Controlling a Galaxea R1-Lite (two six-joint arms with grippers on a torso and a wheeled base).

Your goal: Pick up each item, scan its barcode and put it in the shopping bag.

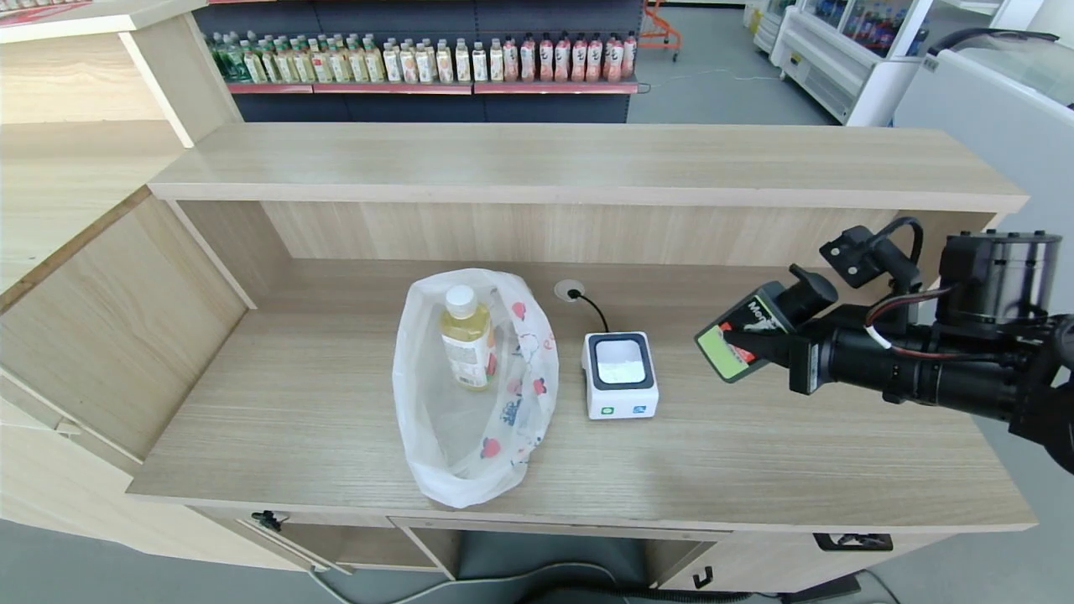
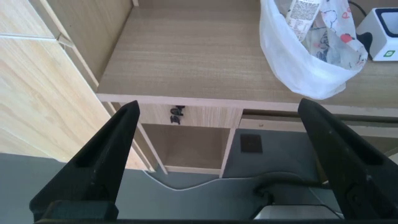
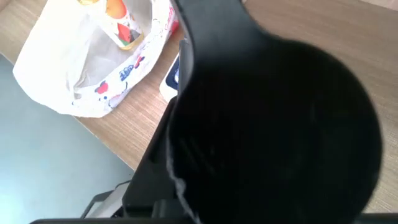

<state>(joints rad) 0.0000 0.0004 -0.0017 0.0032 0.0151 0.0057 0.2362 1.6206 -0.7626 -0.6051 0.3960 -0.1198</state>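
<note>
right fingers (image 1: 759, 346) clamp the box (image 1: 720, 352) in the air right of the scanner (image 1: 621, 373), not yet over it, so a skewed pass may fail to scan (left fingers (image 2: 106, 162) gape open, well left of it).

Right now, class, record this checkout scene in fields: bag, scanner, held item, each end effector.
bag: open on the counter, a bottle inside.
scanner: on the counter, just right of the bag, window facing up.
item: held in the air right of the scanner, not over it.
right end effector: shut on the item.
left end effector: open, raised in front of the counter's edge.
</note>
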